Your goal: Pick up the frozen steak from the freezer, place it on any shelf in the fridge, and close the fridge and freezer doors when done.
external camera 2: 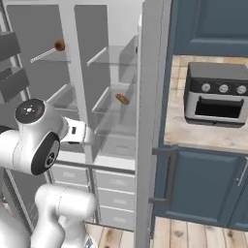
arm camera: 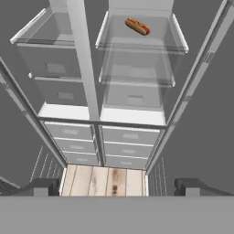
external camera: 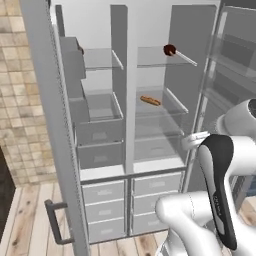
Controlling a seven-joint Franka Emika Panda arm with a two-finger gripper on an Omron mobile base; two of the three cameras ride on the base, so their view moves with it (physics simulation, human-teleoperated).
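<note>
Rises from the base in a high bend, white arm folded at the elbow. Reaches forward with the forearm toward the open grey unit. Stops with the hand in front of the opening, between the two swung-out doors, about level with the lower shelves. Looks along the gripper slightly downward, onto the lower glass shelves, the grey drawers below and the wooden floor near the unit's foot.

Jaws spread as wide as they go, dark fingertips far apart at the near edge of the hand view. Nothing between them, nothing touched.

Frozen steak high up, at the level of the top shelf, well above and beyond the hand. From the left base view, appears mostly hidden behind the left door's bin. From the right base view, shows the frozen steak just left of the white central divider, at the end of a pale shelf edge. Cannot tell for certain which half holds it.

Orange-brown sausage one shelf lower, on the right half's glass plate, well apart from the steak.

Freezer on the left, solid grey bins inside. Left door and right door both wide open.
</note>
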